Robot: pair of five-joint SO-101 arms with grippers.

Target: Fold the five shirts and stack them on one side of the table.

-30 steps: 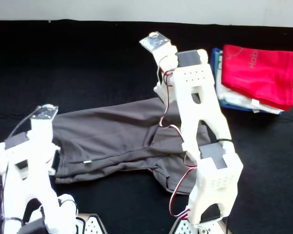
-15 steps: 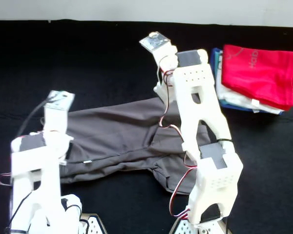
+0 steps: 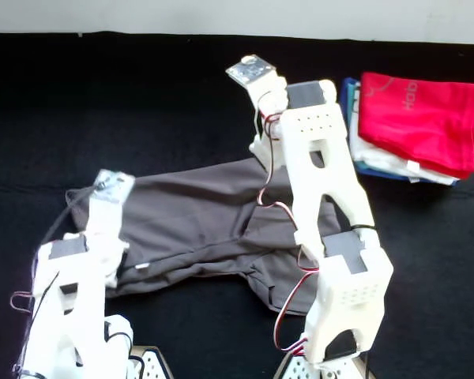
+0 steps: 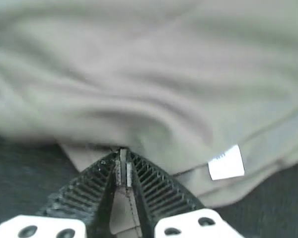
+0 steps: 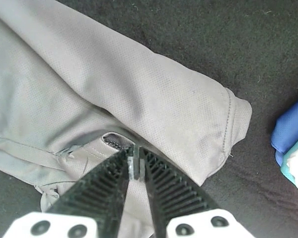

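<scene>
The grey shirt [image 3: 197,229] lay spread and rumpled across the middle of the black table [image 3: 142,103], one sleeve pointing toward the stack [image 3: 411,130] at the table's right side. That stack held folded shirts, a red shirt [image 3: 419,118] on top with white and blue ones beneath, well apart from the left arm [image 3: 75,292] and near the right arm [image 3: 324,197].

The left arm rose from the near left corner and bent forward over the grey shirt's left end, its wrist tilted down at the cloth. The left hand [image 4: 121,159] had its jaws pressed together with a fold of the shirt's edge pinched between the tips; a strip of cloth showed between the fingers [image 4: 154,181] behind the tips. A white tag [image 4: 227,162] sat on the hem just beside that hand.

The right arm stretched from the near edge across the shirt's right half, elbow raised and wrist angled down at the far edge of the cloth. The right hand [image 5: 134,162] was likewise closed, tips nipping the cloth at a seam beside the sleeve [image 5: 198,124], which lay flat on the table.
</scene>
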